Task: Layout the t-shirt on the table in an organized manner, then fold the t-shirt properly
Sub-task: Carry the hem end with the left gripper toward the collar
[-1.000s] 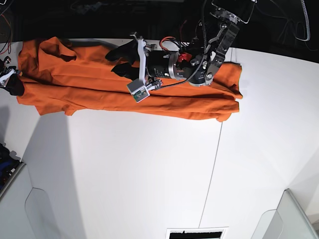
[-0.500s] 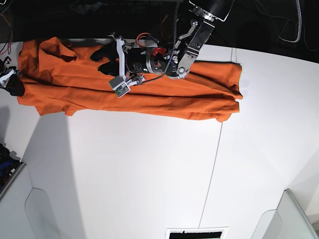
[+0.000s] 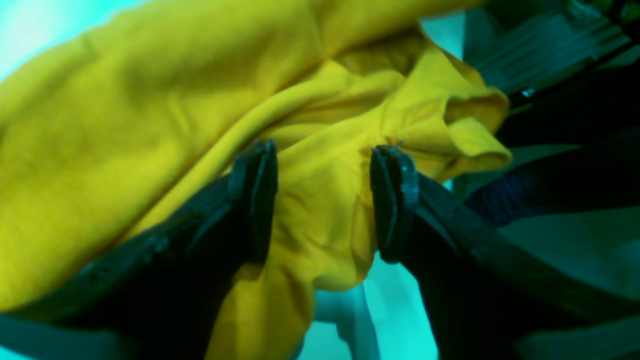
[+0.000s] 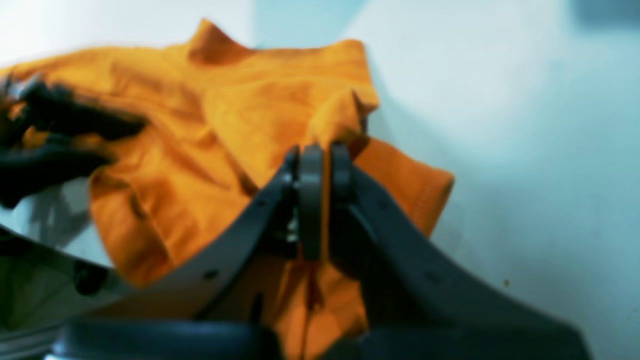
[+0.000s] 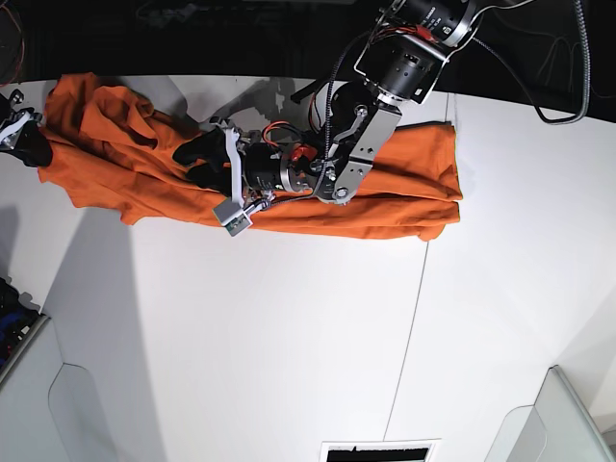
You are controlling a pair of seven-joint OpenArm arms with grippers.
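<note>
T-shirt (image 5: 385, 183) lies bunched lengthwise along the bench's (image 5: 289, 337) far edge. Right gripper (image 4: 316, 200) pinches its corner; left gripper (image 3: 322, 200) gapes wide over a fold, probably not gripping. Clamp left, then pull apart evenly to flatten.

I note, in the base view, a slotted dark vent (image 5: 377, 450) at the near edge, centre. A grey angled panel (image 5: 570, 419) stands at the near right corner, and another grey panel (image 5: 24, 354) at the near left. A blue item (image 5: 10, 306) just beyond it is too cropped to identify. The backdrop (image 5: 192, 38) is dark.
</note>
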